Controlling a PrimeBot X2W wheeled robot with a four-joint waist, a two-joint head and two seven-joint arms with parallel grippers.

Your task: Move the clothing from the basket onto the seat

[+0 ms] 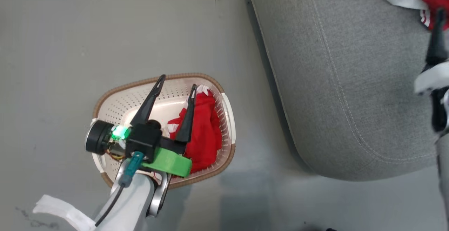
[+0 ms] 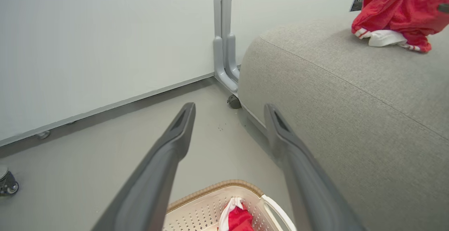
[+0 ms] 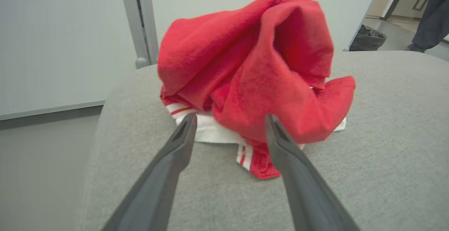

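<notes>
Grey floor (image 1: 105, 31) and pale wall panels (image 2: 87, 41) are surrounding the grey seat (image 1: 333, 83), with the cream basket (image 1: 115, 101) standing on the floor near its rounded edge. One red garment (image 1: 203, 129) is lying in the basket's seat-side half below the left gripper (image 1: 178, 81), whose fingers are hanging spread apart, one crossing over the fabric; a second red garment (image 3: 252, 69) with white trim is sitting heaped on the seat just beyond the right gripper (image 3: 230, 117), its fingers standing apart, clamping nothing. The right wrist view is showing a black bag (image 3: 366, 38) and a person's dark trouser leg (image 3: 429, 17) beyond the seat, while the left wrist view is showing a grey panel post (image 2: 222, 31).
</notes>
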